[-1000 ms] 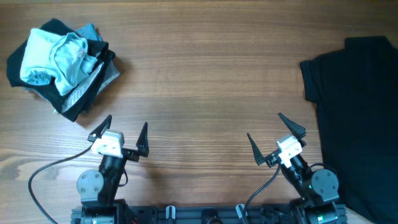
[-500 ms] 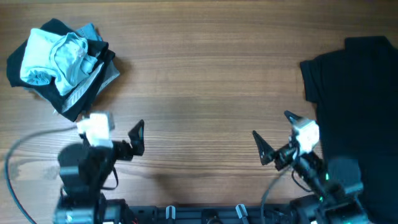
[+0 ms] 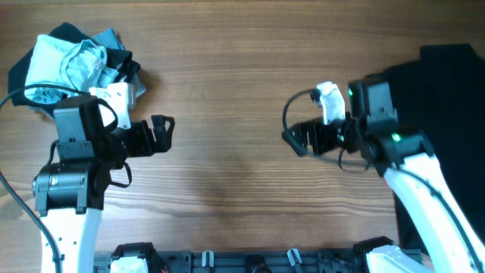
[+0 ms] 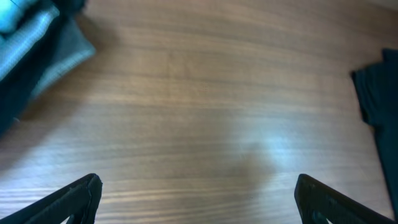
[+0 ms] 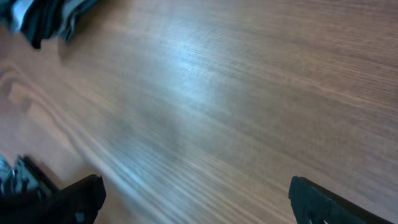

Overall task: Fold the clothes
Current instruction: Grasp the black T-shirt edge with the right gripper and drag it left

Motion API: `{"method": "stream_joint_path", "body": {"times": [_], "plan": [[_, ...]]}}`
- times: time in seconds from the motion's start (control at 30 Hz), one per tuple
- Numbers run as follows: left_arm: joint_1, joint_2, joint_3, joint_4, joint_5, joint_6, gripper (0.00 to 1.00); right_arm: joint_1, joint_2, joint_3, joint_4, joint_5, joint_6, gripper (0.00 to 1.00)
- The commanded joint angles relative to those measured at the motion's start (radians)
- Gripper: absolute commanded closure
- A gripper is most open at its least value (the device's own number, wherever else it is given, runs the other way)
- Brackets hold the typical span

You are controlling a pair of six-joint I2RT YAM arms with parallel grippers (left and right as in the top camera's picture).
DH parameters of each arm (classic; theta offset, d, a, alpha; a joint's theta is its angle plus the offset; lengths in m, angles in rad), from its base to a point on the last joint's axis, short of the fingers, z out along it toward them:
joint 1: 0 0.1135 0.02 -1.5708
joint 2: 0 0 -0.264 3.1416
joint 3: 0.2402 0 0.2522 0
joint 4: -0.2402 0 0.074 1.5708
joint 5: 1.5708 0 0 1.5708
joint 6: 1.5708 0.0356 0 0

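The black T-shirt point(image 3: 452, 82) lies spread at the table's right edge, partly under my right arm; its sleeve edge shows in the left wrist view point(image 4: 380, 93). My left gripper point(image 3: 163, 131) is open and empty over bare wood, left of the middle. Its fingers point(image 4: 199, 200) stand wide apart. My right gripper point(image 3: 294, 138) is open and empty over bare wood, just left of the shirt, pointing toward the middle. Its fingers point(image 5: 199, 200) also stand wide apart. No tags show.
A crumpled pile of light blue, grey and black garments point(image 3: 72, 64) sits at the far left corner, behind my left arm. It shows in the left wrist view point(image 4: 31, 37) and the right wrist view point(image 5: 43, 15). The table is brown wood.
Both arms have reached out from the front edge over the table, grippers now pointing inward toward each other. Both stay open. The shirt and the pile have not moved.
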Motion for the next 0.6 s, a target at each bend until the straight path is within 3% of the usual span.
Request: {"method": "stream_joint_path", "body": {"times": [0.0,0.17,0.23,0.4,0.57], "plan": [[-0.005,-0.001,0.021,-0.015,0.070,-0.017,0.00,-0.080,0.079,0.052,0.103,0.011,0.059,0.00],[-0.005,-0.001,0.021,-0.011,0.070,-0.017,0.00,-0.231,0.125,0.052,0.253,0.449,0.278,0.07],[-0.005,0.000,0.020,-0.016,0.070,-0.017,0.00,-0.291,0.150,0.052,0.301,0.534,0.321,0.07],[-0.005,0.000,0.020,0.006,0.069,-0.016,0.00,-0.406,0.263,0.051,0.436,0.552,0.307,0.11],[-0.005,0.000,0.020,0.019,0.069,-0.016,0.00,-0.427,0.426,0.051,0.542,0.556,0.196,0.15]]}}
